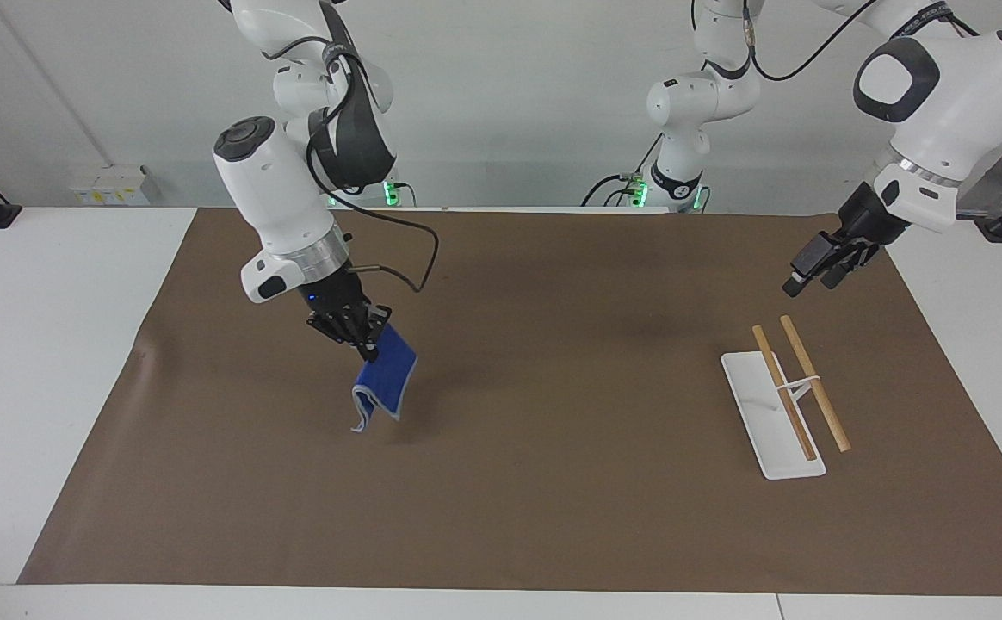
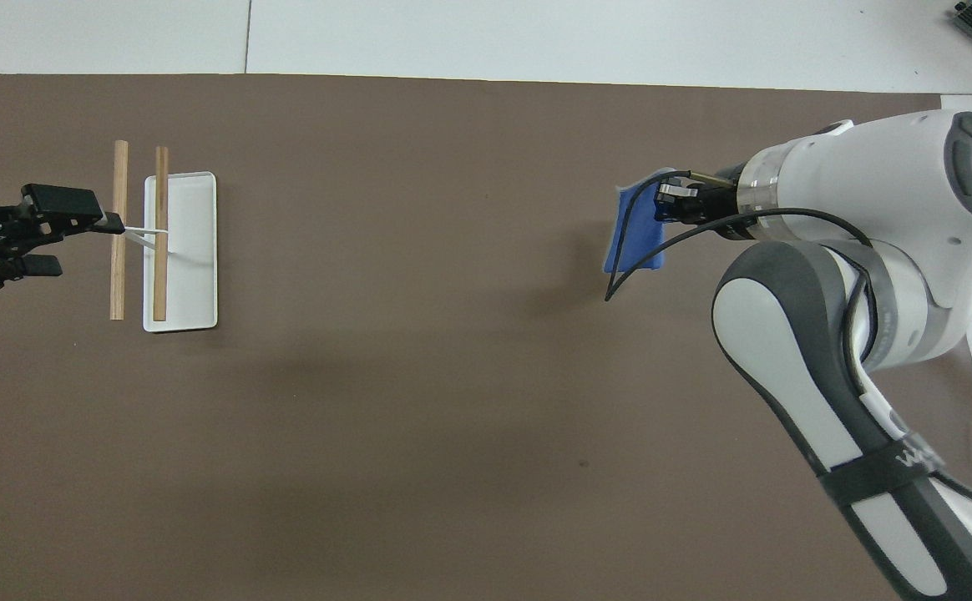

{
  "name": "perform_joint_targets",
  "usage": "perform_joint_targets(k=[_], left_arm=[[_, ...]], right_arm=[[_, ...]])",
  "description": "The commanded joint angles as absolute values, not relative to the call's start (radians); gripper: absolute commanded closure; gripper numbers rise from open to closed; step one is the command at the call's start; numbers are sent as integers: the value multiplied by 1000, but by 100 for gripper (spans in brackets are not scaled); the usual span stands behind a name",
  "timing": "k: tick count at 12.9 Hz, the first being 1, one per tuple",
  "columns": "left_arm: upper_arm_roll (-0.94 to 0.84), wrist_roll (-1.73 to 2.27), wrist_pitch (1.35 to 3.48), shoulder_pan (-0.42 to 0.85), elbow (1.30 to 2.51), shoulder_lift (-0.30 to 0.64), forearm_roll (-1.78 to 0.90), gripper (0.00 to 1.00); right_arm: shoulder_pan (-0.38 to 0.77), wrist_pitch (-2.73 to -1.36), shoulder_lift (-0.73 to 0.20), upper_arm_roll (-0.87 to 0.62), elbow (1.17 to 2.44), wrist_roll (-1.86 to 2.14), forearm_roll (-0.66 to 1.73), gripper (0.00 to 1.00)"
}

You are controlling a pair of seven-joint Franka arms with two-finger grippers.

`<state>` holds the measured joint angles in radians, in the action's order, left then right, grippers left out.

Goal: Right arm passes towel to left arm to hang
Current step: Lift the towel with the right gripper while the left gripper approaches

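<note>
The blue towel (image 1: 387, 379) hangs clear of the brown mat, pinched at its top corner by my right gripper (image 1: 368, 343), which is shut on it. From above, the towel (image 2: 635, 235) shows as a narrow blue fold under the right gripper (image 2: 663, 203), over the mat toward the right arm's end. My left gripper (image 1: 811, 282) is open and holds nothing. It hovers over the mat by the hanging rack, and in the overhead view the left gripper (image 2: 68, 238) sits just beside the outer wooden bar (image 2: 119, 229).
The rack has a white base (image 1: 772, 439) and two wooden bars (image 1: 781, 392) held on a white stem, standing toward the left arm's end. The brown mat (image 1: 553, 362) covers most of the white table. A loose black cable (image 1: 415, 250) loops at the right wrist.
</note>
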<state>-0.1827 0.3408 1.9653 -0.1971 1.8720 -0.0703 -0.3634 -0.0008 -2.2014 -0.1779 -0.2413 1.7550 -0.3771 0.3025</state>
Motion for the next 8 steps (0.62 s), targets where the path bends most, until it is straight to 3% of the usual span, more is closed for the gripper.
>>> perform_joint_targets(k=[1,5,8], left_arm=[[-181,545,2080,-131,1973,-126,-452,0],[-183,929,2384,55,2081,-114,-535,0],[-181,1093,2555,162,2092,-63,-604,0]], right_arm=[[-8,-2201,-176,-278,1733,-408,476,100],[37,-2319,-181,-298,1735,-460,714,100],[100,-2405,-184,-299,1741,-489,851,100]])
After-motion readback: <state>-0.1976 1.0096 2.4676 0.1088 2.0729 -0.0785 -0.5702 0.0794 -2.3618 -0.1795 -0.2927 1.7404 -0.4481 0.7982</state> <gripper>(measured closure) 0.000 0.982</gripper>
